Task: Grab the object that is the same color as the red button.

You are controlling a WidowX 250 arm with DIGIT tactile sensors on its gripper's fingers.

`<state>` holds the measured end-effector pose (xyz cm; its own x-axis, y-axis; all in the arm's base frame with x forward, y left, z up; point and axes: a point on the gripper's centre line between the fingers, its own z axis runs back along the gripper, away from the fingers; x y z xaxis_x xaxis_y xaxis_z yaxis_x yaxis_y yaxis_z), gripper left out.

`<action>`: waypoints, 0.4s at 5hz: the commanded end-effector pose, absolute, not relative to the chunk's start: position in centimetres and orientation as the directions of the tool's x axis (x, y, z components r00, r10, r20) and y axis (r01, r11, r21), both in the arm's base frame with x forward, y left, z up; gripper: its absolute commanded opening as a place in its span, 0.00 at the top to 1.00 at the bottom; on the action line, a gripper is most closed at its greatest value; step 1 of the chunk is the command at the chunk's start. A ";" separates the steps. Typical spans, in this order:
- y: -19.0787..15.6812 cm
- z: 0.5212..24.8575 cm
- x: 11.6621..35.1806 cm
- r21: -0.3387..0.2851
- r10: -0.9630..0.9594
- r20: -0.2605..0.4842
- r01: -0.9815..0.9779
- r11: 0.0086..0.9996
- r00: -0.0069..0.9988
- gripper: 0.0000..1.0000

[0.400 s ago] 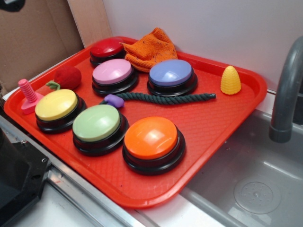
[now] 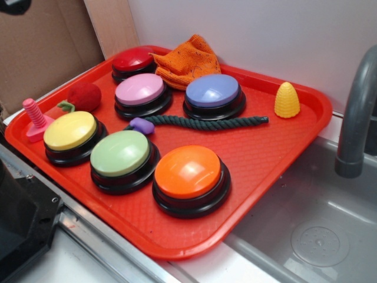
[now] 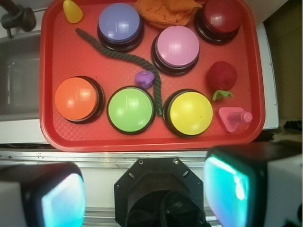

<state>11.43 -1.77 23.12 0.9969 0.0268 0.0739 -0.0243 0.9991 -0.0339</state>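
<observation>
The object, a small fuzzy dark-red strawberry [image 2: 84, 95] with a green stem, lies on the red tray [image 2: 259, 153] near its left edge, between the red button [image 2: 134, 61] and the yellow button [image 2: 70, 131]. The wrist view shows the strawberry [image 3: 222, 75] at the right, below the red button [image 3: 222, 15]. My gripper [image 3: 144, 191] is open, high above the robot base, well short of the tray, with nothing between its fingers [image 3: 227, 182]. In the exterior view the gripper is out of frame.
The tray also carries pink [image 2: 139, 89], purple [image 2: 212, 91], green [image 2: 120, 153] and orange [image 2: 187, 171] buttons, an orange cloth [image 2: 187, 59], a dark rope [image 2: 206, 122], a pink screw toy [image 2: 35, 118] and a yellow corn toy [image 2: 287, 100]. A sink [image 2: 306, 224] and faucet [image 2: 353, 118] lie right.
</observation>
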 end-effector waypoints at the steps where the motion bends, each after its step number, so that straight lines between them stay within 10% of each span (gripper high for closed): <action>1: 2.8 20.4 14.6 0.021 0.020 0.065 -0.021 1.000 0.998 0.00; 2: 5.4 17.9 16.0 0.024 -0.028 0.085 0.026 0.999 0.996 0.00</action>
